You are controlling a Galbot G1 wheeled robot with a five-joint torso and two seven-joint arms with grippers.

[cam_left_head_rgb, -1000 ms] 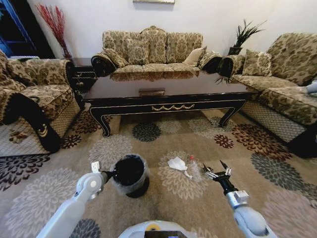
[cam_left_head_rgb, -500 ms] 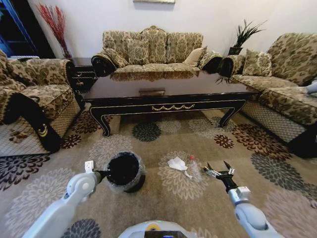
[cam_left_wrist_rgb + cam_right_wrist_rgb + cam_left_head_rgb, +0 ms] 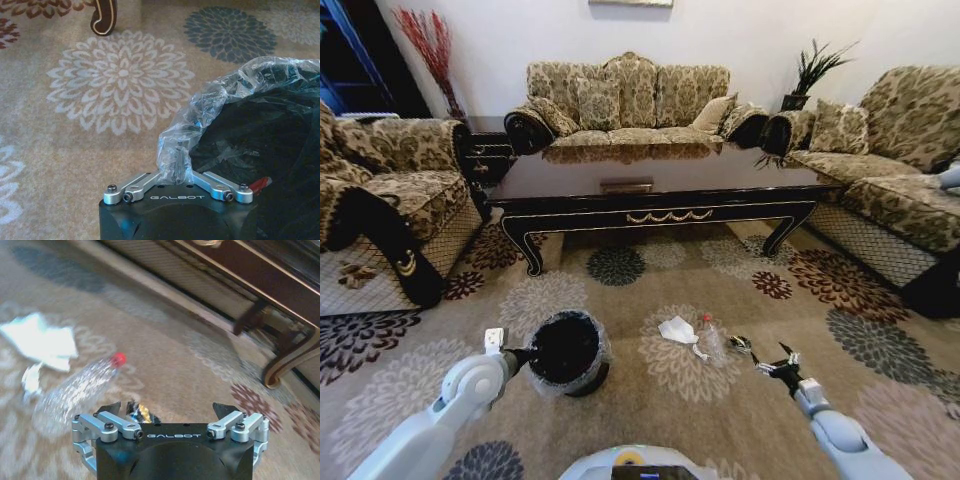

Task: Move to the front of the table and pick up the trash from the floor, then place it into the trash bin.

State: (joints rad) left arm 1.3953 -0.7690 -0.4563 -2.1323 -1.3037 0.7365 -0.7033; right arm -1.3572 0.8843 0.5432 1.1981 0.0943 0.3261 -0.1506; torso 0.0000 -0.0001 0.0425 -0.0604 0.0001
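Observation:
The trash lies on the floor (image 3: 650,410) in front of the table (image 3: 650,180): a white crumpled paper (image 3: 677,329), a clear plastic bottle with a red cap (image 3: 712,342) and a small dark scrap (image 3: 740,344). My right gripper (image 3: 773,361) hovers open just right of the scrap. The right wrist view has the scrap (image 3: 140,412) close to the left finger, with the bottle (image 3: 80,390) and paper (image 3: 40,342) beyond. My left gripper (image 3: 523,356) is shut on the rim of the trash bin (image 3: 565,350), pinching its plastic liner (image 3: 177,160).
Sofas surround the carpet: an armchair (image 3: 390,200) on the left, a couch (image 3: 630,100) behind the table, another sofa (image 3: 890,180) on the right. A dark side cabinet (image 3: 485,150) stands at the back left. A curved table leg (image 3: 285,365) is well beyond the right gripper.
The left arm has pulled the trash bin a little to the left. The right gripper has dropped lower and shifted slightly right, still open.

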